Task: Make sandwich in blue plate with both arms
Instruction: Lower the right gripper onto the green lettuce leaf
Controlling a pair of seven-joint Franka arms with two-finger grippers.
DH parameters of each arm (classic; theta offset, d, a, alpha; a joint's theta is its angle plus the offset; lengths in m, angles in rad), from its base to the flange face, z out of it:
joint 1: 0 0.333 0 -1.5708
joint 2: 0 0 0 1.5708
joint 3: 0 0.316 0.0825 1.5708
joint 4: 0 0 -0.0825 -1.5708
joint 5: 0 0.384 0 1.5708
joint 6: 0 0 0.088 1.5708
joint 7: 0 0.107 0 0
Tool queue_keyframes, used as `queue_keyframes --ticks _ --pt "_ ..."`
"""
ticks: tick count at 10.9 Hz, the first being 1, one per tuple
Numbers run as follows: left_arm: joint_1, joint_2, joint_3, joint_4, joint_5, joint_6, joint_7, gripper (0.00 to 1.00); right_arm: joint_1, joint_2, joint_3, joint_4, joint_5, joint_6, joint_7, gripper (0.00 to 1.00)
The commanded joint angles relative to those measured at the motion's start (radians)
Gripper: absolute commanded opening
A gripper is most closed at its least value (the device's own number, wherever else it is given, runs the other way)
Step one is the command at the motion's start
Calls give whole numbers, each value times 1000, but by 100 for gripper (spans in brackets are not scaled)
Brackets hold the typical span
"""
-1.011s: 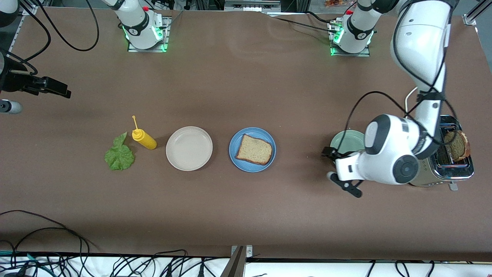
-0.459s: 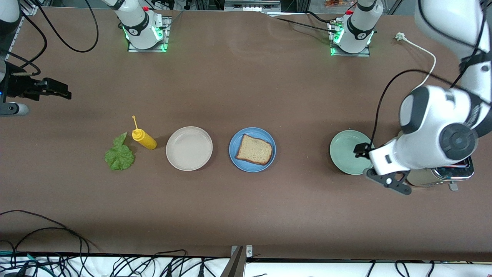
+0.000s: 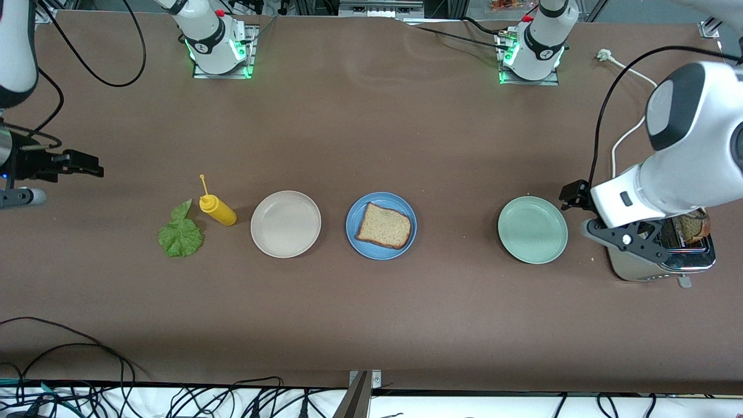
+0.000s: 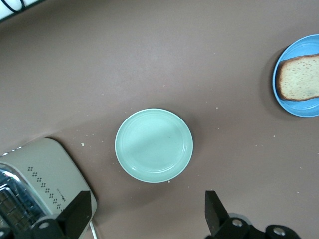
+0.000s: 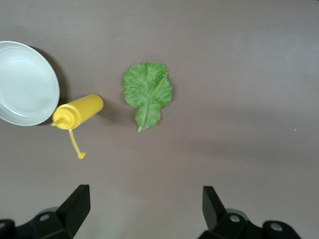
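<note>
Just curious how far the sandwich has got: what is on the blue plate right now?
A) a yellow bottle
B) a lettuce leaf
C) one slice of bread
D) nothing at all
C: a single bread slice lies on the blue plate, while the lettuce and the yellow bottle lie on the table toward the right arm's end.

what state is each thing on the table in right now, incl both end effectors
round blue plate: holds one slice of brown bread, lying flat, no topping
ruffled green lettuce leaf: flat on the table, untouched
yellow squeeze bottle: cap on
round beige plate: empty
round mint-green plate: empty
silver toaster: a brown slice in its slot
left end effector: open, over the toaster
right end effector: open, holding nothing
</note>
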Motion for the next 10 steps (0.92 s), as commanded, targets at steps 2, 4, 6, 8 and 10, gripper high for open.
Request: queue_keyframes --ticks 2,4,6,8,10 --pt "-11 -62 6 -29 35 -30 -56 100 -60 112 1 19 61 100 -136 100" --pt "-11 -68 5 -47 35 -32 -59 100 -60 169 3 19 68 157 -144 100" --pt "-11 -145 3 -176 35 11 -73 100 -52 241 14 19 69 226 -135 100" --pt "-14 -227 0 -312 34 63 -121 100 -22 298 14 11 72 318 -130 100" --pt "-11 -323 -3 -470 36 167 -152 100 -11 371 14 19 156 350 -130 100"
